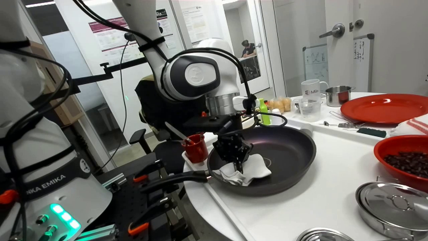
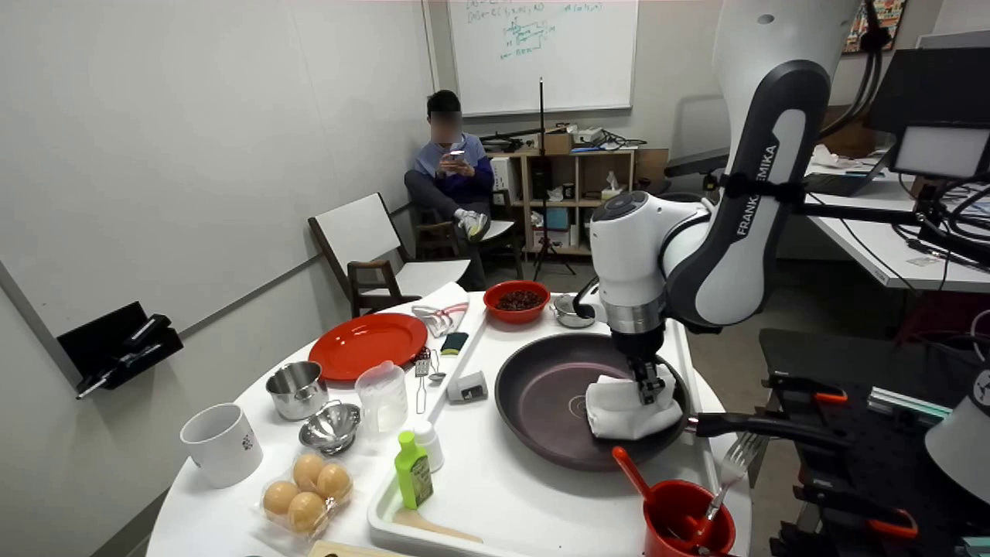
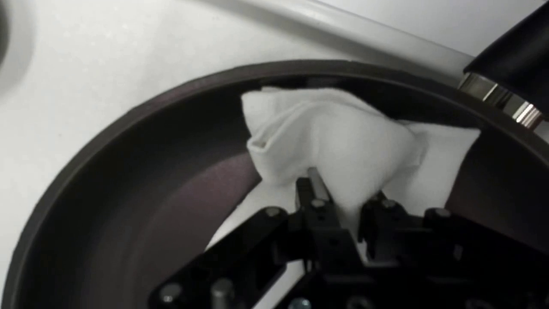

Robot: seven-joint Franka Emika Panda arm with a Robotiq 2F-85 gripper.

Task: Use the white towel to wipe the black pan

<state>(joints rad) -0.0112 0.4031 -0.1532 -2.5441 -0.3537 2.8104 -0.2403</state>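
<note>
The white arm (image 2: 731,288) bears black cables (image 1: 214,50) and FRANKA EMIKA lettering (image 2: 747,215).

Black pan (image 2: 534,394): wide, shallow, round, matte grey-black, faint purplish tint inside, open side up, long dark handle (image 2: 797,430). White towel (image 1: 257,168): plain, bunched into loose folds (gathered up mid-cloth, one corner splayed out), lying inside the pan, on the pan's handle side, off the pan's centre, covering only part of the pan's floor.
</note>
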